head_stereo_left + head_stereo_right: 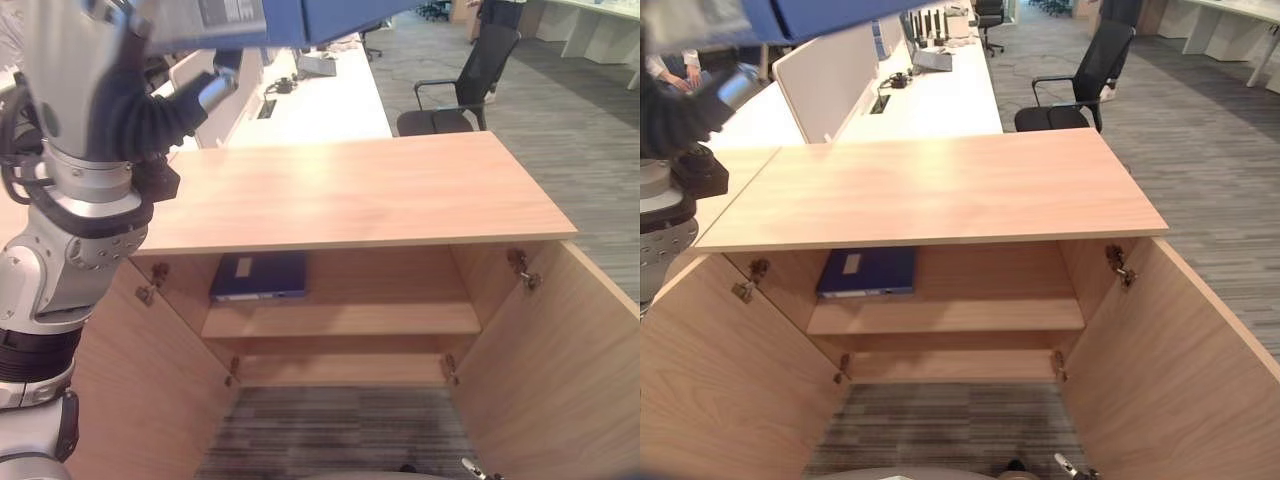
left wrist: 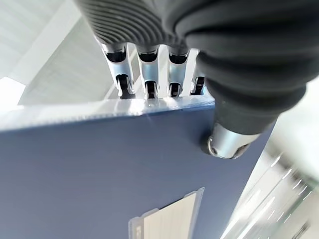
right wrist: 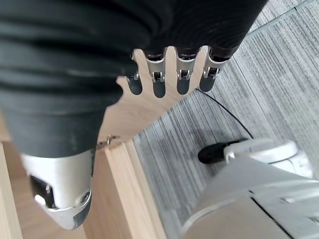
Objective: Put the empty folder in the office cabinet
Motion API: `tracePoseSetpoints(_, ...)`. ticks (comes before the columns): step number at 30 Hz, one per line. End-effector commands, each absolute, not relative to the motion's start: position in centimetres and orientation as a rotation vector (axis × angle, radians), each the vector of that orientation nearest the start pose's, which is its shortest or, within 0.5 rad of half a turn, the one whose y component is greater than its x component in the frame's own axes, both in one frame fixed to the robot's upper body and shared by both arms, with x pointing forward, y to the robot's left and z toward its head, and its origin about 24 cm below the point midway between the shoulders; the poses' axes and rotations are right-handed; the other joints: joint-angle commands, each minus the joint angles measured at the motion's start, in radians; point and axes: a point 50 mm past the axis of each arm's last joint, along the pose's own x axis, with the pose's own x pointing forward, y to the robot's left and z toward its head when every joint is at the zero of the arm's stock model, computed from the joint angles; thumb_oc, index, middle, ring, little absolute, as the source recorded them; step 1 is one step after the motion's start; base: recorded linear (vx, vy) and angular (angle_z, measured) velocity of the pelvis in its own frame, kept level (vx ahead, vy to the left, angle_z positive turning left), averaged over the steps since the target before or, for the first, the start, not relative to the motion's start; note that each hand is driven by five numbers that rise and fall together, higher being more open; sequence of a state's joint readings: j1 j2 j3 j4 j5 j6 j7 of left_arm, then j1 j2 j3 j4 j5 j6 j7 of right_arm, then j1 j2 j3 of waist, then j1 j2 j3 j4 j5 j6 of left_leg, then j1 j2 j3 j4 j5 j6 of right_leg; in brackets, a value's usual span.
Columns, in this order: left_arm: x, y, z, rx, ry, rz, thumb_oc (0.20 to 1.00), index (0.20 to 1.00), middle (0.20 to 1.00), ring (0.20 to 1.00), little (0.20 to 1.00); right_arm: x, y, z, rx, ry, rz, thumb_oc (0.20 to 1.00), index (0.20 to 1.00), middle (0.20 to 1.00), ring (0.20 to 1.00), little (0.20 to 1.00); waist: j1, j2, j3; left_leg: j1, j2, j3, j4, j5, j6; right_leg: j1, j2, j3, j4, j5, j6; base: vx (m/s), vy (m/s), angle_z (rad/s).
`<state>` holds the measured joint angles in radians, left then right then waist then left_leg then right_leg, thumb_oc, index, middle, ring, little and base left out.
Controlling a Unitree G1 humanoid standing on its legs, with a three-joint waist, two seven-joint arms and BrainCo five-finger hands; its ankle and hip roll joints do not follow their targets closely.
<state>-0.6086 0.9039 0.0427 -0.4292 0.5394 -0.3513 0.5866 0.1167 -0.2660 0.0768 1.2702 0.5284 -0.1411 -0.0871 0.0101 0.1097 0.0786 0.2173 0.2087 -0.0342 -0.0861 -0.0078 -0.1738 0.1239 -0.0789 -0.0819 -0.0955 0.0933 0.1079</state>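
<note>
Folder [image 2: 99, 169], pinched between the left robot hand [image 2: 149, 74] fingers and thumb high above the cabinet [image 1: 350, 190], should lower level onto the shelf [image 1: 400, 320] beside the stored binder [image 1: 260, 275]; right robot hand [image 3: 169, 74] hangs relaxed.

We see the raised blue folder [image 1: 300, 20] cut off by the frame's top edge, its contents hidden.

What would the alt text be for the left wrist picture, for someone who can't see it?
The robot's left hand pinches the edge of a dark blue folder between its fingers and thumb; a pale label strip runs along the folder's face.
</note>
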Motion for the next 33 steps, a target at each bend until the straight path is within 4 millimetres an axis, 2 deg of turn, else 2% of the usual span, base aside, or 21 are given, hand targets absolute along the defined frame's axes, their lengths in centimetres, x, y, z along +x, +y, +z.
tracePoseSetpoints(1, 19.5, 18.3, 35.4, 0.831, -1.774, 0.449, 0.2, 0.2, 0.2, 0.2, 0.2, 5.1, -25.4, -16.2, 0.074, 1.18, -0.522, 1.0, 1.0, 1.0, 1.0, 1.0, -0.008, -0.058, -0.002, -0.143, -0.002, 0.005, 0.011, 0.156, -0.027, 0.134, -0.043, -0.019, 0.035, -0.171, 0.055, -0.04, -0.031, 0.03)
tracePoseSetpoints(4, 19.2, 18.2, 35.3, 0.757, -1.782, 0.428, 0.2, 0.2, 0.2, 0.2, 0.2, 5.1, -25.3, -16.3, 0.068, 1.182, -0.515, 1.0, 1.0, 1.0, 1.0, 1.0, -0.006, -0.056, -0.003, -0.145, -0.004, 0.005, 0.011, 0.157, -0.026, 0.133, -0.043, -0.021, 0.034, -0.169, 0.054, -0.01, -0.016, 0.03)
tracePoseSetpoints(5, 19.3, 18.1, 34.9, 0.664, -1.764, 0.403, 0.2, 0.2, 0.2, 0.2, 0.2, 5.3, -25.3, -16.3, 0.063, 1.182, -0.511, 1.0, 1.0, 1.0, 1.0, 1.0, -0.004, -0.056, -0.004, -0.146, -0.006, 0.004, 0.011, 0.157, -0.025, 0.134, -0.043, -0.022, 0.033, -0.169, 0.053, -0.02, -0.023, 0.08)
tracePoseSetpoints(9, 19.3, 17.9, 34.4, 0.521, -1.731, 0.326, 0.2, 0.2, 0.2, 0.2, 0.2, 5.7, -25.2, -16.2, 0.068, 1.168, -0.509, 1.0, 1.0, 1.0, 1.0, 1.0, -0.002, -0.055, -0.003, -0.147, -0.007, 0.001, 0.011, 0.156, -0.023, 0.137, -0.042, -0.027, 0.033, -0.169, 0.051, -0.01, -0.016, 0.06)
tracePoseSetpoints(12, 19.5, 17.9, 33.6, 0.337, -1.66, 0.194, 0.2, 0.2, 0.2, 0.2, 0.2, 6.2, -25.3, -16.1, 0.069, 1.153, -0.515, 1.0, 1.0, 1.0, 1.0, 1.0, -0.002, -0.054, -0.003, -0.147, -0.008, -0.001, 0.01, 0.155, -0.021, 0.139, -0.041, -0.031, 0.032, -0.17, 0.049, 0.0, 0.0, 0.0)
tracePoseSetpoints(13, 19.5, 17.9, 33.6, 0.337, -1.66, 0.194, 0.2, 0.2, 0.2, 0.2, 0.2, 6.2, -25.3, -16.1, 0.069, 1.153, -0.515, 1.0, 1.0, 1.0, 1.0, 1.0, -0.002, -0.054, -0.003, -0.147, -0.008, -0.001, 0.01, 0.155, -0.021, 0.139, -0.041, -0.031, 0.032, -0.17, 0.049, 0.0, 0.0, 0.0)
tracePoseSetpoints(14, 19.8, 18.1, 33.0, 0.199, -1.588, 0.084, 0.2, 0.2, 0.2, 0.2, 0.2, 6.7, -25.4, -16.0, 0.069, 1.143, -0.518, 1.0, 1.0, 1.0, 1.0, 1.0, 0.002, -0.05, -0.001, -0.147, -0.011, -0.005, 0.01, 0.154, -0.019, 0.14, -0.04, -0.032, 0.032, -0.17, 0.048, 0.0, 0.0, 0.0)
tracePoseSetpoints(19, 20.5, 18.3, 32.4, 0.091, -1.512, 0.023, 0.2, 0.2, 0.2, 0.2, 0.2, 6.8, -25.3, -16.0, 0.071, 1.138, -0.509, 1.0, 1.0, 1.0, 1.0, 1.0, 0.004, -0.048, 0.0, -0.146, -0.01, -0.011, 0.009, 0.152, -0.017, 0.142, -0.039, -0.037, 0.033, -0.172, 0.046, 0.0, -0.006, 0.03)
tracePoseSetpoints(26, 21.6, 19.3, 30.5, -0.061, -1.352, -0.058, 0.2, 0.2, 0.2, 0.2, 0.2, 7.0, -25.5, -15.9, 0.063, 1.137, -0.504, 1.0, 1.0, 1.0, 1.0, 1.0, 0.007, -0.046, 0.006, -0.145, -0.009, -0.018, 0.009, 0.152, -0.014, 0.147, -0.038, -0.04, 0.033, -0.173, 0.045, 0.0, -0.006, 0.03)
tracePoseSetpoints(33, 22.5, 20.2, 28.4, -0.113, -1.211, -0.064, 0.2, 0.2, 0.2, 0.2, 0.2, 6.9, -25.6, -15.8, 0.073, 1.135, -0.511, 1.0, 1.0, 1.0, 1.0, 1.0, 0.009, -0.048, 0.01, -0.145, -0.009, -0.027, 0.008, 0.149, -0.012, 0.15, -0.037, -0.042, 0.035, -0.176, 0.043, 0.0, -0.002, 0.03)
